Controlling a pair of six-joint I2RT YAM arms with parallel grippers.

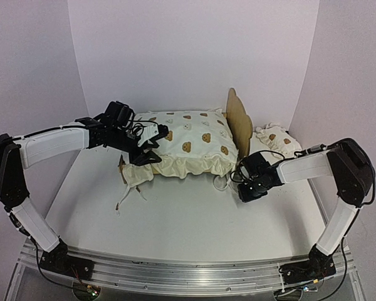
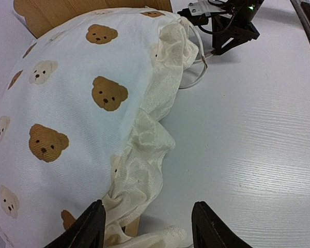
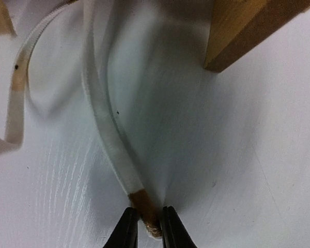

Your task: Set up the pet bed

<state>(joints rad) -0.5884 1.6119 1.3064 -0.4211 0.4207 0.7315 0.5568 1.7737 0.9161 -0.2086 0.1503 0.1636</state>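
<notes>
The pet bed shows its curved light-wood headboard (image 1: 238,118) at the back right; its frame is mostly covered by the large cream bear-print cushion (image 1: 188,141) lying on it. In the left wrist view the cushion (image 2: 67,119) fills the left side, with the headboard (image 2: 46,15) behind it. My left gripper (image 1: 146,152) is open at the cushion's front left corner, its fingers (image 2: 88,230) straddling the frill (image 2: 144,165). My right gripper (image 1: 240,183) is shut on the brown tip (image 3: 144,204) of a white tie string (image 3: 106,124) lying on the table, beside a frame corner (image 3: 237,31).
The small bear-print pillow (image 1: 276,138) lies on the table right of the headboard. More tie strings (image 1: 126,195) trail on the table from the cushion's front left corner. White walls enclose the table at the back and sides.
</notes>
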